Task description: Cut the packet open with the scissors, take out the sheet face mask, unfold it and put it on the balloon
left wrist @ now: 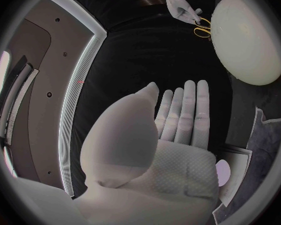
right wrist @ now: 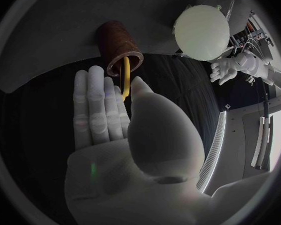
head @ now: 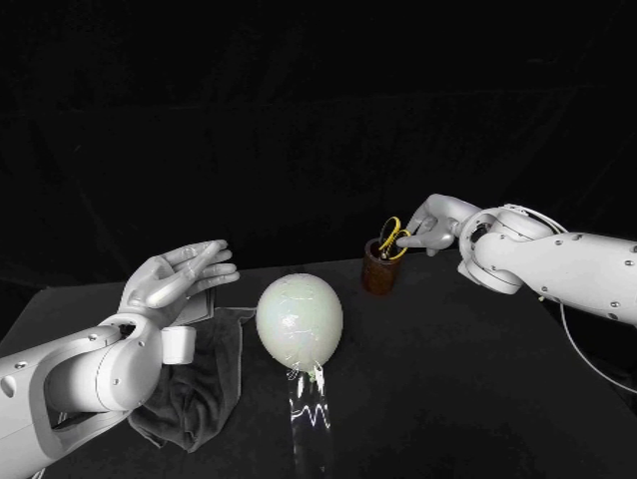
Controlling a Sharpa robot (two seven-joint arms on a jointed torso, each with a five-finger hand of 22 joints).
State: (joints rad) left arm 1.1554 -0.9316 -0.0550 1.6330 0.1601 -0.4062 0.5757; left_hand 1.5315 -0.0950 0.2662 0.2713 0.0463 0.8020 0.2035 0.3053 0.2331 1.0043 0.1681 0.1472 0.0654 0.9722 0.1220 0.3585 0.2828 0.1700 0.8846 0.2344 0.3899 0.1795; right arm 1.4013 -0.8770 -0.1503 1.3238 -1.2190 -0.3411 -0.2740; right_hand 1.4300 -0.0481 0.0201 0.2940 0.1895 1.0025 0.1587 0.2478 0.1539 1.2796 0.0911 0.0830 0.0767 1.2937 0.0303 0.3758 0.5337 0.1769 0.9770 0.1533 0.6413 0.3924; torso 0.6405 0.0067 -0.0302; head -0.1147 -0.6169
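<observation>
The balloon (head: 300, 317) lies mid-table, and at near left our left hand (head: 182, 274) hangs spread and empty over the packet (left wrist: 239, 170). At the far right cup (head: 382, 271), our right hand (head: 431, 228) pinches the scissors (head: 392, 239) by one handle. We judge a slanted pull could tip the cup or slip the handle.

A black table (head: 462, 399) spreads across the lower part of the head view. A pale, egg-shaped balloon (head: 300, 317) lies near its middle. A brown cylindrical holder (head: 382, 274) stands upright at the balloon's 1 o'clock, near but apart. A crumpled grey cloth (head: 204, 399) lies just beside the balloon at 8 o'clock. A glossy clear strip (head: 309, 414) trails from the balloon toward 6 o'clock.
</observation>
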